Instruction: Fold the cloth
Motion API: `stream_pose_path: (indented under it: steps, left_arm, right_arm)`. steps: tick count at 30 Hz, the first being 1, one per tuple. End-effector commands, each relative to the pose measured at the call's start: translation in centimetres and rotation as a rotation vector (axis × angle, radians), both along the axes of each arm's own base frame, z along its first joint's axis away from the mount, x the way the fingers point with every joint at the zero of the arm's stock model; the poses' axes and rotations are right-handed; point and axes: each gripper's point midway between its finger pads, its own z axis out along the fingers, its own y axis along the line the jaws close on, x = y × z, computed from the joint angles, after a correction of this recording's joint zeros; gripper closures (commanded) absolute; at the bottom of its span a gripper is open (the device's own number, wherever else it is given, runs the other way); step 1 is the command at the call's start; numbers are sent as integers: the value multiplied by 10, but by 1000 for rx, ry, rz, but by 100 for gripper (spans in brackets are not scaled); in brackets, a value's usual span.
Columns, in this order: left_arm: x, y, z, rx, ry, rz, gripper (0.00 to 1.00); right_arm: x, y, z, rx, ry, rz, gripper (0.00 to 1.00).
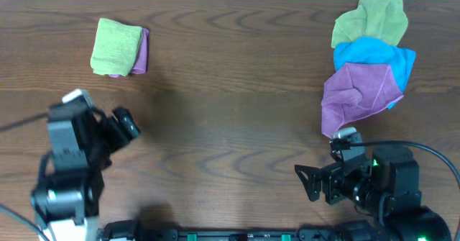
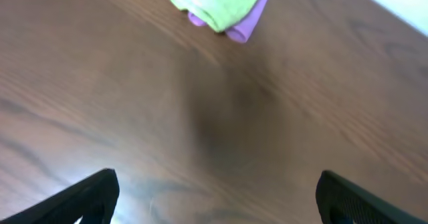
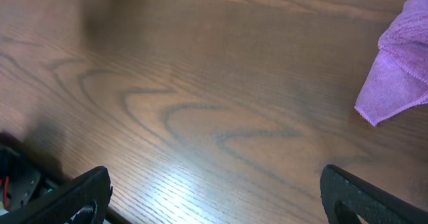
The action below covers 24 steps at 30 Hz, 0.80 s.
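Note:
The light lime-green cloth [image 1: 115,45] lies folded at the far left of the table, on top of a folded purple cloth [image 1: 141,52]. Both show at the top of the left wrist view, the green cloth [image 2: 217,0] over the purple one [image 2: 249,20]. My left gripper [image 1: 126,124] is open and empty, nearer the front than that stack and apart from it; its fingers [image 2: 217,184] hang over bare wood. My right gripper [image 1: 309,183] is open and empty at the front right; its fingers [image 3: 214,180] are also over bare wood.
A pile of loose cloths sits at the far right: a duller olive-green one [image 1: 370,19], a blue one [image 1: 377,56] and a purple one [image 1: 359,93]. The purple one's corner shows in the right wrist view [image 3: 394,77]. The wooden table [image 1: 230,104] spans the view.

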Motion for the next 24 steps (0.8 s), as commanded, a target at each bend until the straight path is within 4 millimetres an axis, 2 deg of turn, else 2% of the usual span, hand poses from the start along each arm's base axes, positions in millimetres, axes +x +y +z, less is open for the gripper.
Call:
stream_pose_path:
  steps: [1, 5, 9, 15, 24]
  left_arm:
    - [-14, -4, -16, 26, -62, -43, 5]
    - [-37, -9, -43, 79, -127, -100, 5]
    - [-49, -10, -63, 120, -157, -130, 5]
    - [-59, -11, -89, 190, -158, -189, 5]
    - [-74, -14, -116, 296, -85, -304, 5]
  right_arm:
    - [0, -1, -2, 10, 10, -12, 1]
    - [0, -1, -2, 10, 10, -12, 1]
    - [0, -1, -2, 10, 10, -12, 1]
    - [0, -1, -2, 10, 10, -12, 1]
    - [0, -1, -2, 10, 10, -12, 1]
